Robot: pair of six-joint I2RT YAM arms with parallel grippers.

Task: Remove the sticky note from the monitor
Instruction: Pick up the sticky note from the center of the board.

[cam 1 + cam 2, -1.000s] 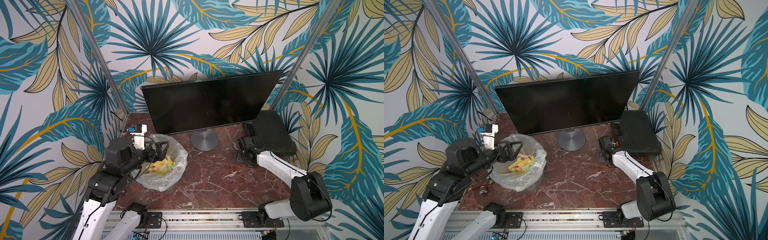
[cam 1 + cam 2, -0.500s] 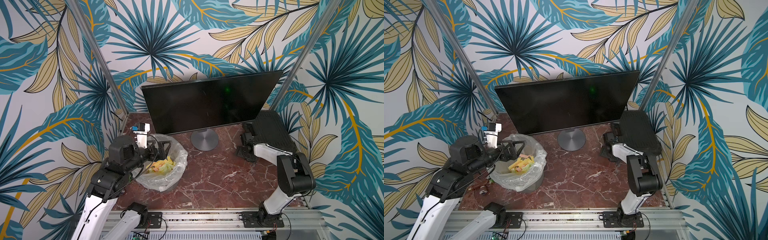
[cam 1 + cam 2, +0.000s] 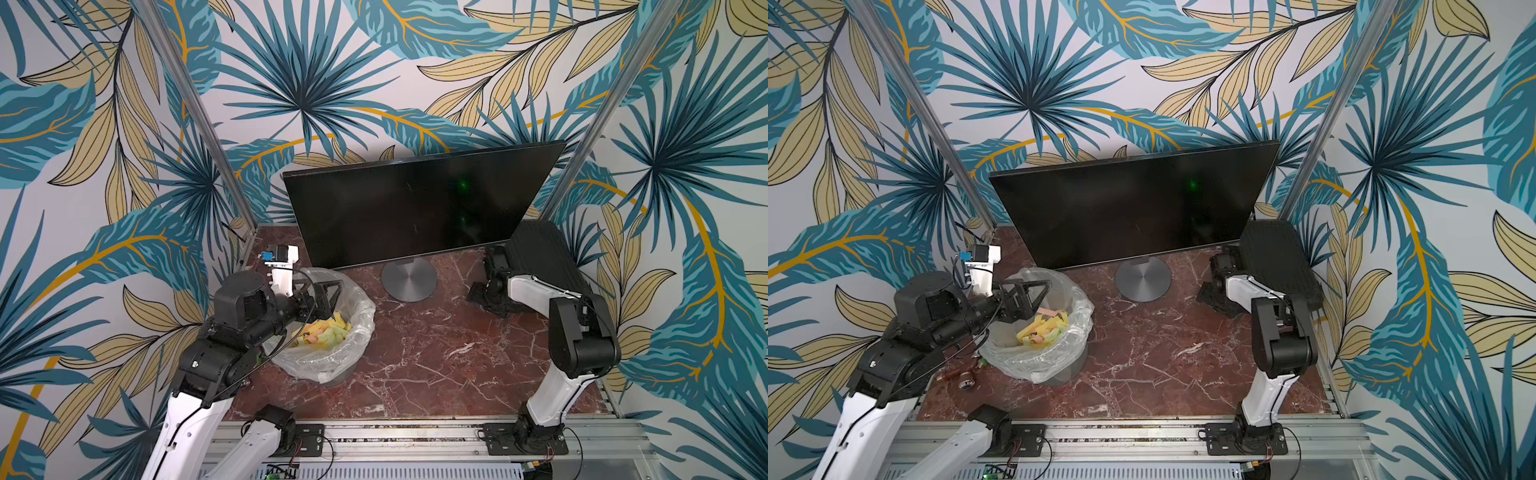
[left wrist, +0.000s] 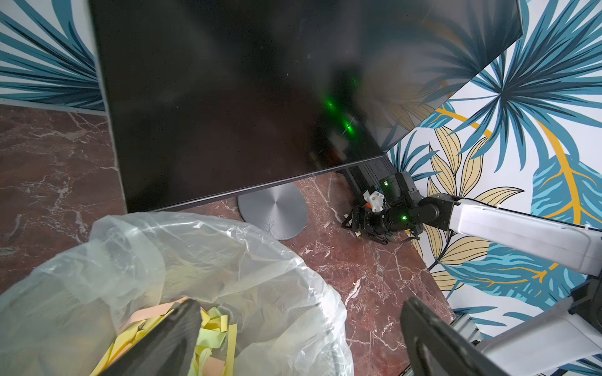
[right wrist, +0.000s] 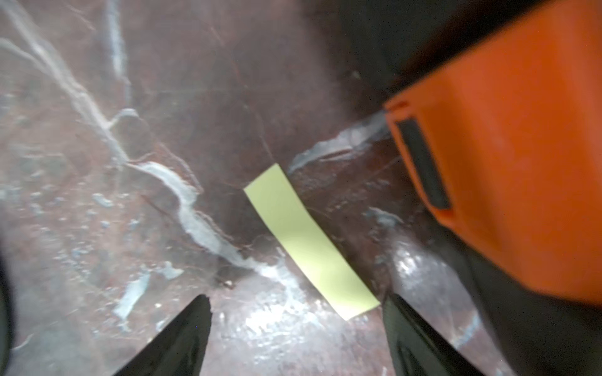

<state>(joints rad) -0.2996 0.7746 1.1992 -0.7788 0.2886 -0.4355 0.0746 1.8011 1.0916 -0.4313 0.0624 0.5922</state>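
Robot lab test cell, staged. Leaf-print wall panels [image 3: 291,83] on aluminium posts [image 3: 204,124] box in a marble-pattern tabletop [image 3: 436,365]. Arm bases [image 3: 525,436] bolt to a front aluminium rail [image 3: 395,432], with loose wiring [image 3: 330,451].

Left gripper [image 3: 330,295] hangs raised near the worktop's [image 3: 436,365] left edge, jaws wide; right gripper [image 5: 297,302] low near its right edge, jaws apart.

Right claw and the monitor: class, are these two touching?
Apart. The left wrist view shows the right claw low over the marble table, with tabletop visible between it and the lower edge of the monitor.
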